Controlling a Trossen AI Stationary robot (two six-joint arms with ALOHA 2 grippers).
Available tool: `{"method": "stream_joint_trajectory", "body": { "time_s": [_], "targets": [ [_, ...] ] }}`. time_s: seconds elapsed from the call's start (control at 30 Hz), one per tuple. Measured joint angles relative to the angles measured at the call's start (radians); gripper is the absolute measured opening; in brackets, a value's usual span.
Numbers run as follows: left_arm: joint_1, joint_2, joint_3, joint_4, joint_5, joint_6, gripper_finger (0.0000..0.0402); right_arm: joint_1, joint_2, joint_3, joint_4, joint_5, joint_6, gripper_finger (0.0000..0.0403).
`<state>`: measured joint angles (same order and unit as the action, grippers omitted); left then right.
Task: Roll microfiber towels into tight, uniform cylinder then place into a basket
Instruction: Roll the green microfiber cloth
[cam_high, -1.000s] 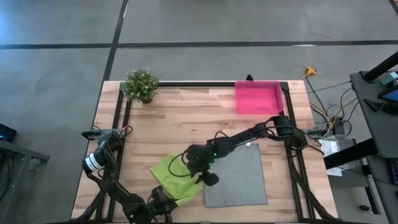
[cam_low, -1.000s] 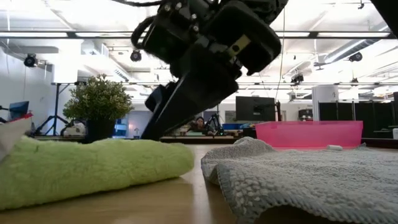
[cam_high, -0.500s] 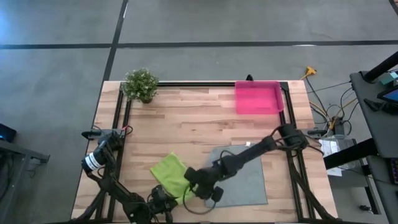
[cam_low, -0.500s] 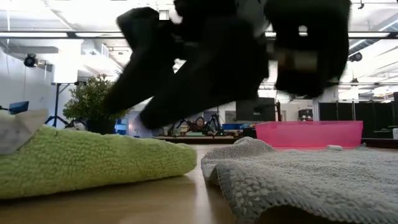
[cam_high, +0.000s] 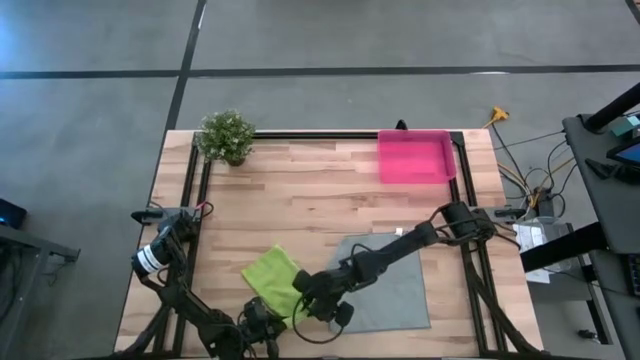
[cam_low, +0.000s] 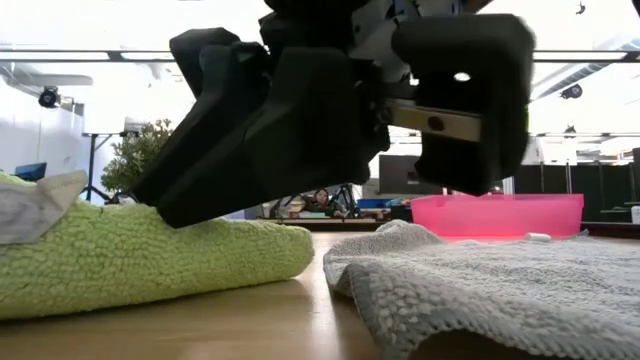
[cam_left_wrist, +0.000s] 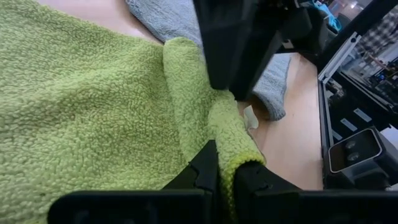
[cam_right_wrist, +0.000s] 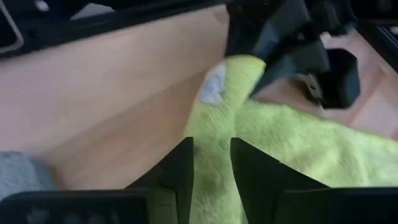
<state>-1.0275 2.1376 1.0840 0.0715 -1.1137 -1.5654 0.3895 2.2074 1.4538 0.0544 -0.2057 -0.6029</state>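
Observation:
The lime green towel (cam_high: 270, 280) lies bunched near the table's near edge, left of the flat grey towel (cam_high: 392, 285). A raised fold runs along its right side (cam_left_wrist: 199, 93). My left gripper (cam_high: 262, 325) is at the near edge, shut on that fold. My right gripper (cam_high: 312, 303) reaches in from the right and is closing on the same fold (cam_right_wrist: 211, 155), farther along. The pink basket (cam_high: 413, 157) stands at the far right. My left gripper pinches the near end of the green towel's raised fold (cam_left_wrist: 227, 158) between its two fingers, coming in low from the near edge, along the fold. The rest of the towel lies on the table. My right gripper has the same fold (cam_right_wrist: 211, 140) between its two open fingers, slanting down from the right. A small white tag (cam_right_wrist: 213, 87) shows on the fold beyond its fingers. The towel lies on the table around it.
A small potted plant (cam_high: 226, 135) stands at the far left corner. The grey towel (cam_low: 480, 280) lies flat right beside the green one (cam_low: 150, 260), its edge slightly lifted. Black frame rails run along the table's left and right sides.
My right gripper has swung toward the table's near edge, over the green towel close to my left gripper. The towel takes up about the same room as before.

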Motion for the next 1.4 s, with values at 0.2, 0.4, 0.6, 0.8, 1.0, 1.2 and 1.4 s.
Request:
{"method": "stream_joint_trajectory", "body": {
  "time_s": [0.2,0.4,0.6,0.8,1.0,1.2,1.4],
  "targets": [
    [0.000,0.000,0.000,0.000,0.000,0.000,0.0000,0.001,0.001,0.001,0.000,-0.003,0.000,0.0086],
    [0.000,0.000,-0.001,0.001,0.000,0.000,0.0000,0.001,0.035,0.001,0.017,-0.005,0.007,0.0071],
    [0.000,0.000,0.000,0.000,0.001,0.000,0.0000,-0.003,0.062,0.001,0.039,-0.011,0.019,0.0058],
    [-0.002,0.004,0.014,0.007,0.058,0.133,0.0000,-0.045,0.062,0.032,0.013,-0.116,0.136,0.0013],
    [0.000,0.005,0.034,0.007,0.112,0.351,0.0014,-0.090,0.062,0.059,-0.051,-0.203,0.237,0.0009],
    [-0.001,0.001,0.024,0.007,0.134,0.402,0.0091,-0.094,0.072,0.062,-0.068,-0.220,0.274,0.0009],
    [-0.013,-0.018,0.028,-0.010,0.199,0.606,0.0145,-0.095,0.116,0.094,-0.073,-0.254,0.328,0.0009]
  ]
}}
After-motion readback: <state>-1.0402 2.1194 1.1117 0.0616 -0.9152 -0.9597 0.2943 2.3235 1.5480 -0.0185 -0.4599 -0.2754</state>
